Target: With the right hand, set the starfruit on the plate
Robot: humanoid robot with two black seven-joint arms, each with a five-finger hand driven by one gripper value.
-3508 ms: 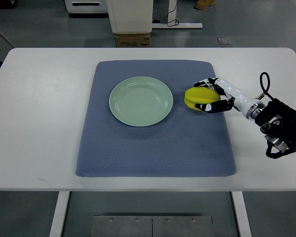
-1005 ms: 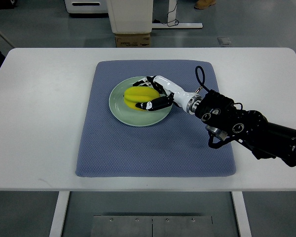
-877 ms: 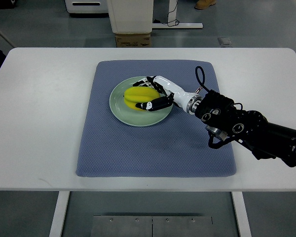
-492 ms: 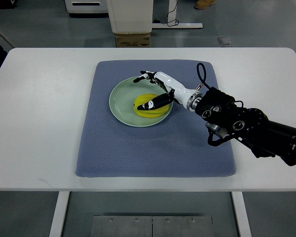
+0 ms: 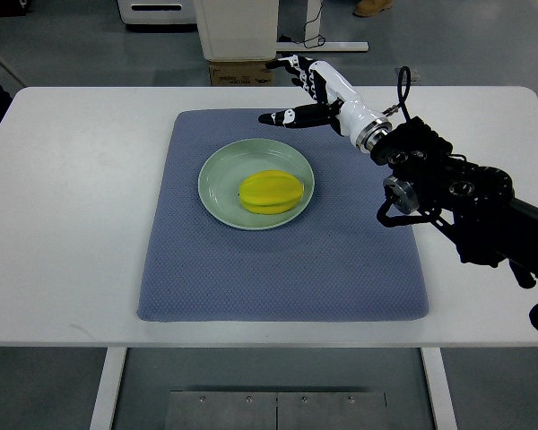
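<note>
On the desk [image 5: 72,179], the starfruit [image 5: 271,192] lies on the plate [image 5: 217,179]; the spread, empty right hand [image 5: 307,90] need only pull clear.

White table [image 5: 72,224] (blue mat [image 5: 278,278] on top) over grey floor [image 5: 466,45].

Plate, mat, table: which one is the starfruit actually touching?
The plate. The starfruit lies inside its rim, toward the right side, clear of the blue mat and the white table. The right hand is open, above the mat's far edge.
</note>
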